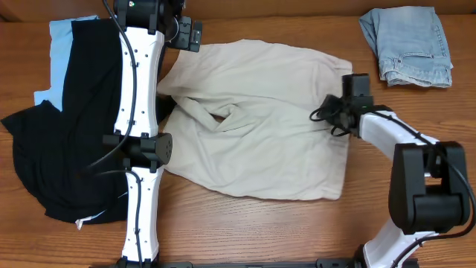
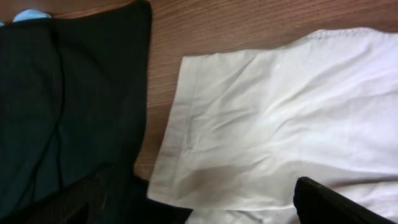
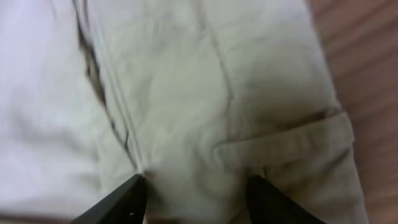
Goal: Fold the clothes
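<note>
Wood-grain desk carries everything, with the khaki shorts spread flat across its middle and a loose fold bunched near their centre.

The right claw sits over the right edge of the shorts, at the waistband end. Its two dark fingers stand about half apart, tips down against the cloth, just beside a belt loop and a long seam. Whether any fold is actually pinched between them, I cannot tell.

The left claw is at the far left corner of the shorts, spread as wide as it goes and holding nothing. A hemmed leg edge of the shorts lies below it.

On the left, a black garment lies partly over a light blue garment, and the left arm stretches across the black one. From the left wrist, a wedge of bare wood separates the black cloth from the shorts' hem, closing towards the near end where the two meet. Folded faded denim rests in the far right corner, well apart from the shorts.

Bare desk shows along the front edge, below the shorts, and to the right of them around the right arm.
</note>
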You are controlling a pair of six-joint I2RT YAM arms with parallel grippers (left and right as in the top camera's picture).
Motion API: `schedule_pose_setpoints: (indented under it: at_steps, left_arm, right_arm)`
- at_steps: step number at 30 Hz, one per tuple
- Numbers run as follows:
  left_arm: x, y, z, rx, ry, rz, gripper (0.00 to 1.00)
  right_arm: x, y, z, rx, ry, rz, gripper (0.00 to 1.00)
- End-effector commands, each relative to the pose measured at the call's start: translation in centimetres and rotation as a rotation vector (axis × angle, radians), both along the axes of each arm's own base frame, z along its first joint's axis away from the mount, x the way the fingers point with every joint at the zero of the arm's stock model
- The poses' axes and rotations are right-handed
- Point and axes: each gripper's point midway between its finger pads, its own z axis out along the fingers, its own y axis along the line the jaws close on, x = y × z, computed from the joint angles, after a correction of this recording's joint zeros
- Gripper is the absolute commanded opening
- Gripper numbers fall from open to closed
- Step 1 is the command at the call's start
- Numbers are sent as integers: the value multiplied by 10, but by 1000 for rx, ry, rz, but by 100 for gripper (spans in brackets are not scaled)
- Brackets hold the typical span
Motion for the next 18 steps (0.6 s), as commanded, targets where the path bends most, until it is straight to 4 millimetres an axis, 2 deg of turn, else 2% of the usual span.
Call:
schedule_pose_setpoints:
  at_steps: [1, 6, 9, 11, 13, 14, 16, 18]
  left_arm:
    - [0, -6, 13, -25, -32, -1, 100]
    - [-1, -4, 17, -22, -42, 2, 100]
    - [-4, 0, 32, -21, -70, 10, 100]
    - [-10, 4, 52, -26, -102, 15, 100]
    - [-21, 9, 76, -31, -138, 21, 100]
    - [-28, 11, 91, -35, -160, 25, 100]
    - [-42, 16, 114, -55, -193, 55, 100]
    - [-61, 23, 136, -78, -213, 95, 100]
  right_arm:
    - [-1, -38, -24, -79, 13, -42, 60]
    - [32, -32, 3, -50, -103, 27, 77]
    - [50, -24, 34, -23, -134, 68, 89]
    - [59, -22, 65, -11, -149, 76, 98]
    - [63, -21, 101, -2, -165, 81, 100]
    - [64, -19, 131, 5, -181, 86, 100]
    - [58, -17, 167, 13, -188, 86, 100]
    - [42, -13, 206, 18, -191, 87, 100]
